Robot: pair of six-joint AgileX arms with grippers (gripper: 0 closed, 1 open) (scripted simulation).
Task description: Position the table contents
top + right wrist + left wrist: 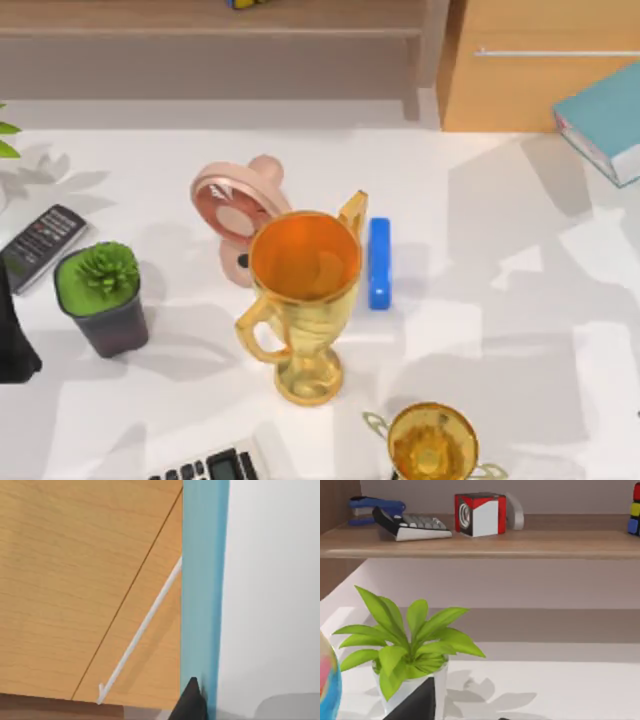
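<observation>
Whether the left gripper (417,702) is open or closed cannot be told; a dark part of it shows just in front of a leafy plant in a white pot (407,645). The left arm (12,340) sits at the table's left edge, beside a succulent in a dark pot (102,295) and a remote control (40,243). The right gripper (190,700) is equally unreadable; it sits close to a teal book (205,580) lying against a wooden cabinet (75,580) at the table's far right.

On the white table (500,300), a large gold trophy (305,290) stands upright in the middle. A pink handheld fan (235,205) lies just behind it to the left, and a blue block (379,262) lies just to its right. A small gold trophy (432,440) stands at the near edge, and a calculator (215,465) lies further left.

Behind the table, a wooden shelf (520,542) holds a blue stapler (370,505), a second calculator (412,526) and a red-and-white cube (480,514).
</observation>
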